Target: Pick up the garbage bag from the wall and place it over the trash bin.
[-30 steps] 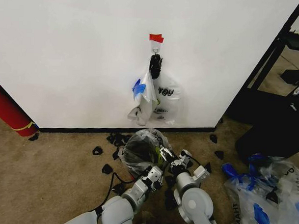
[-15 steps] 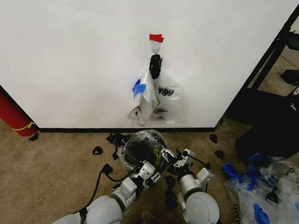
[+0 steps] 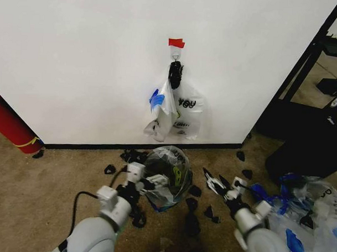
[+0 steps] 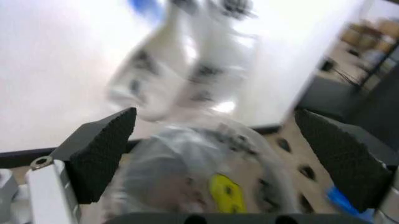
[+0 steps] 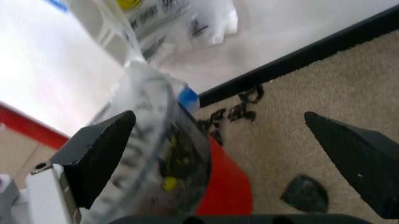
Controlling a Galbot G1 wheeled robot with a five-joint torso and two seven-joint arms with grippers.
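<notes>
Garbage bag (image 3: 168, 176) draped over trash bin (image 3: 159, 172), lower centre, below wall (image 3: 76, 62); left gripper (image 3: 150, 183) spread wide, just left of bin; right gripper (image 3: 215, 184) wide, empty, right of it.

Only one word reads cleanly from here: "YOU" in bold black letters, printed on the whiter bag (image 3: 189, 111) that hangs on the wall (image 3: 77, 56) just below the small hook (image 3: 175, 58). Under that word sit a few more black printed lines on the same bag, too small to make out. Down on the carpet, right of the trash bin (image 3: 166, 173), the heap of clear-and-blue bags (image 3: 301, 216) carries dark lettering, sideways and not clear enough to read. The yellow mark on the garbage bag (image 4: 212, 182) over the bin carries no letters I can read.
</notes>
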